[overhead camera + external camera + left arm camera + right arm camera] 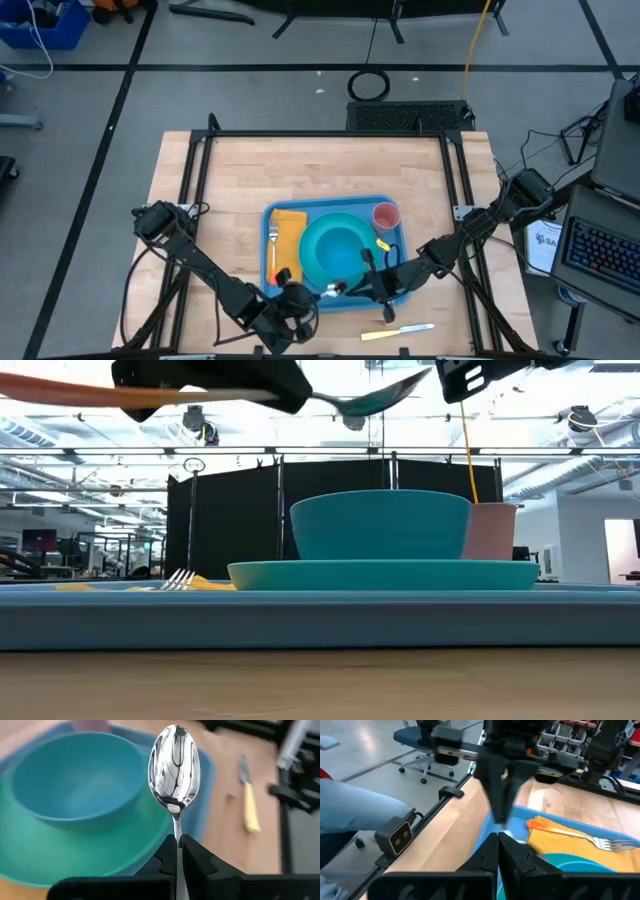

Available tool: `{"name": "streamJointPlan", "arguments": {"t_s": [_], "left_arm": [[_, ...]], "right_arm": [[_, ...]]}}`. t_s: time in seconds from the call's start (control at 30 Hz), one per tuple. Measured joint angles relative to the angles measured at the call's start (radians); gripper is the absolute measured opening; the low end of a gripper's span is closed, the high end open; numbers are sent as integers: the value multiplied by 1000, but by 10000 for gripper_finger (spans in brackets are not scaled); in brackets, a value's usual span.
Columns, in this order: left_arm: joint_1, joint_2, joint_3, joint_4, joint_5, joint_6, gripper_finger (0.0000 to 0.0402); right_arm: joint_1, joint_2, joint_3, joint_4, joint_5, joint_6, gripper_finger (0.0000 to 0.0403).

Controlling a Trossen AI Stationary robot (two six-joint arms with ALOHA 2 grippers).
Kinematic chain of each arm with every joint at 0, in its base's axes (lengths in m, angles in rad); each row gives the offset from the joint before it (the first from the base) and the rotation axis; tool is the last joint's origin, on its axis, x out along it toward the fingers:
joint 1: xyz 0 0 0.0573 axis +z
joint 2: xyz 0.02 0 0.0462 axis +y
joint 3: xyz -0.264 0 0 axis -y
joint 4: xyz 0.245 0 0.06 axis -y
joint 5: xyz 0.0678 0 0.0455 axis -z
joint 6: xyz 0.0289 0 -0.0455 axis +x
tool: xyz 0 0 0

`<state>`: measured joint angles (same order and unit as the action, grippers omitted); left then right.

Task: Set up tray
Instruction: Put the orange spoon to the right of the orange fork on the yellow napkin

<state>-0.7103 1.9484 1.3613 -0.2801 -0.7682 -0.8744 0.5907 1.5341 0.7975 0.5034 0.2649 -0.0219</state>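
While the knife (398,331) lies alone on the bare wood at the table's near edge, outside the tray (400,296), the setting is plainly not finished. Just beyond it, the left gripper (322,293) hangs over the tray's near rim, fingers clamped on the handle of a spoon (174,765) whose bowl points in toward the dishes. The spoon is in the air, not yet laid down, so I judge that placing it is the step in hand. Beside it the right gripper (372,288) hovers over the same near rim with its fingers pressed together on nothing, facing the left one closely.

Further in, the work looks largely done. The tray sits toward the near middle of the table, and on it a teal plate (312,262) carries a blue bowl (75,775). On the left of the tray a fork (273,250) with an orange handle rests on a yellow napkin (290,238). At the far right corner stands a pink cup (386,215).

Left to do, as I read it: set the spoon down, then bring in the knife.
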Motion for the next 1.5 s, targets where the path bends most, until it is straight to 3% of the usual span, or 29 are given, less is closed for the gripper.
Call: {"name": "streamJointPlan", "arguments": {"t_s": [0.33,0.5,0.8,1.2,1.5], "left_arm": [[-1,0,0,-183,-221,-232,10],[-6,0,0,-426,-322,-512,10],[-11,-1,-11,-783,-401,-978,10],[-8,-1,-202,-761,-361,-1392,10],[64,-1,-228,-617,-349,-1325,9]], "right_arm": [[21,-2,0,8,-4,-85,0],[19,-4,0,15,-4,-108,0],[19,-4,0,25,-4,-148,0],[19,-4,0,39,-4,-152,0],[19,-4,0,38,-5,-156,0]]}}
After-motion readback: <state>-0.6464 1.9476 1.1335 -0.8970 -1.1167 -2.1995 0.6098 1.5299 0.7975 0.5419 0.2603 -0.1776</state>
